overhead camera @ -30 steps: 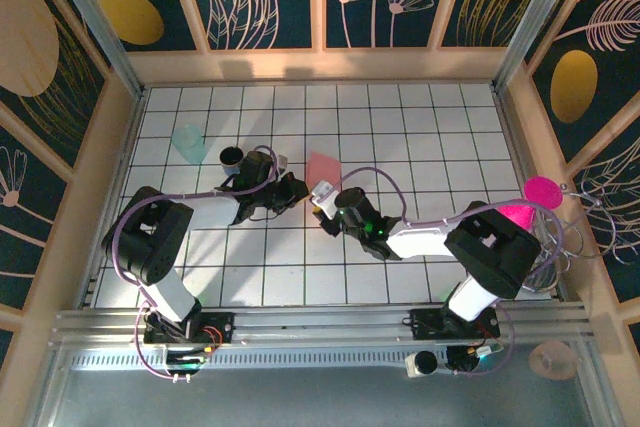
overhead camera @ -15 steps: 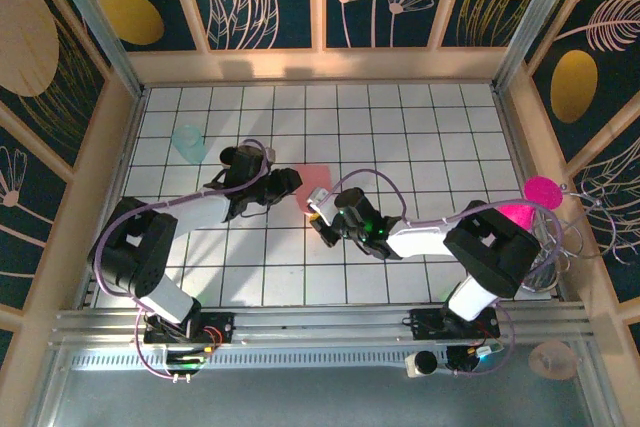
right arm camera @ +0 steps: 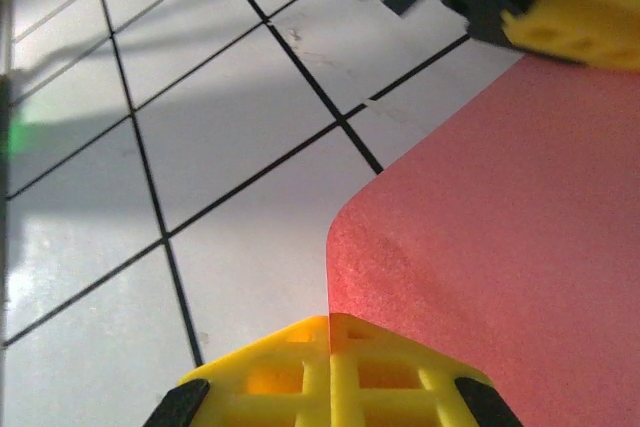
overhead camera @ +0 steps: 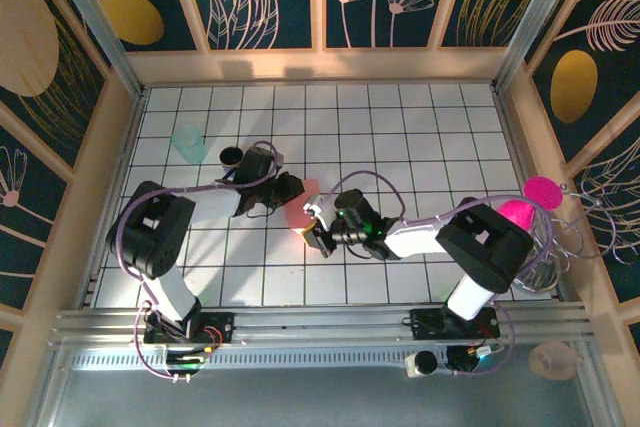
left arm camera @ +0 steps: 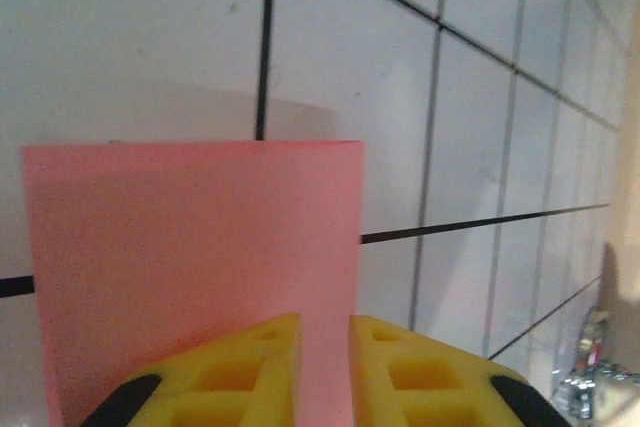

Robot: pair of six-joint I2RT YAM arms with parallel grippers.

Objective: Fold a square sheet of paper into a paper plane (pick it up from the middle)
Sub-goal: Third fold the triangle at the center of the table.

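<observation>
On the left of the white tiled table (overhead camera: 400, 127), a pale teal cup (overhead camera: 187, 143) stands just beside a small dark cup (overhead camera: 231, 157), close behind the left arm's wrist. To their right the left gripper (overhead camera: 288, 190) reaches toward the table's middle, where the square sheet of paper (overhead camera: 300, 209) sits between the two arms, salmon-pink and plain, its lower end glowing brighter in the light. In the left wrist view the sheet faces the camera as a flat pink panel with a straight top edge and casts a soft shadow on the tiles behind it. That gripper's yellow fingers (left arm camera: 230, 367) stand a narrow slit apart at the sheet's lower edge, with pink showing through the gap; whether they pinch the paper cannot be told. Just right of the sheet, the right gripper (overhead camera: 316, 231) meets it from the opposite side. Its wrist view shows its yellow jaws pressed fully together, the paper's curved edge running down into the seam between them, so it grips the sheet there, while a yellow finger of the left arm shows at the paper's far edge. Farther right, a round magenta disc (overhead camera: 541, 190) hangs at the table's right border, well apart from the paper.
</observation>
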